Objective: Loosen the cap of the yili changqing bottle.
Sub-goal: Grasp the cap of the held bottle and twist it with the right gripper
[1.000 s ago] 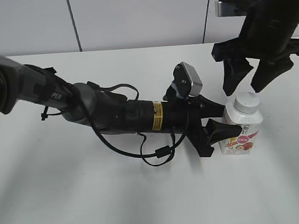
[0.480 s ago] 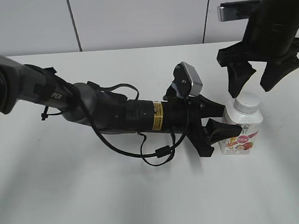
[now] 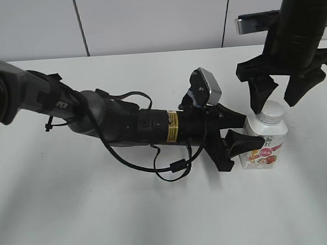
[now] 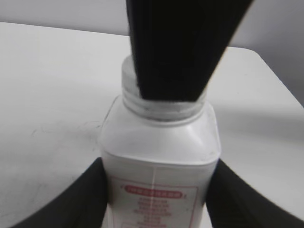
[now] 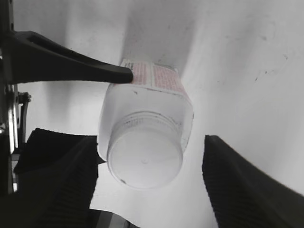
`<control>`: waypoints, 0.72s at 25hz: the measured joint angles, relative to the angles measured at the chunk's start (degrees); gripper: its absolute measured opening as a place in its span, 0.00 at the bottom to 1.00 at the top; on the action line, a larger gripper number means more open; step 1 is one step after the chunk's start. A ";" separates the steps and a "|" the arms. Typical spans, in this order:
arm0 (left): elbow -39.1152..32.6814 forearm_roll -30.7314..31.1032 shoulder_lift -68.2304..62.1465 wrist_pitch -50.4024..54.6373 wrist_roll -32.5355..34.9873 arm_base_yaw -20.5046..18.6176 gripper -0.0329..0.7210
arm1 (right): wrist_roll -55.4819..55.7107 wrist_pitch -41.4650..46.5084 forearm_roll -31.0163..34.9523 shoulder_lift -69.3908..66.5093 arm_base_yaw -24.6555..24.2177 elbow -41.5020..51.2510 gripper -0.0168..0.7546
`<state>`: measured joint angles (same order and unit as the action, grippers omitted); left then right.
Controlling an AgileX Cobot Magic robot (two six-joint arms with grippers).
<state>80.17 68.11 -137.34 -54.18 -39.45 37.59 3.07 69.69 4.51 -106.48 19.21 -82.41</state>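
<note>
The yili changqing bottle [image 3: 263, 143] stands upright on the white table at the right, white with a red fruit label. Its white cap [image 3: 274, 112] is on the neck. My left gripper [image 3: 244, 132] reaches in from the left and is shut on the bottle's body; the left wrist view shows the bottle [image 4: 159, 161] pressed between both fingers [image 4: 156, 199]. My right gripper [image 3: 273, 97] hangs open just above the cap, one finger on each side. In the right wrist view the cap [image 5: 145, 161] lies between the open fingers [image 5: 149, 183], apart from both.
The white table [image 3: 103, 216] reaches to a pale wall at the back. The left arm with its looped cable [image 3: 172, 167] lies across the middle of the table. The table runs on to the right past the bottle.
My right gripper has moved right and come down from above the bottle, so its open fingers now flank the cap. The left gripper and the bottle have not moved.
</note>
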 joint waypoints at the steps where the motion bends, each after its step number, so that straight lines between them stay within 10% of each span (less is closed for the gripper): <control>1: 0.05 0.00 0.00 0.05 0.00 0.00 0.55 | 0.00 0.00 0.00 -0.52 0.00 0.00 0.72; 18: 0.02 0.05 0.00 0.10 0.00 0.00 0.55 | -0.11 -0.28 0.62 -2.02 0.00 0.00 0.60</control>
<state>80.19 68.16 -137.34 -54.08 -39.45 37.59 2.95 69.40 5.12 -108.50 19.21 -82.41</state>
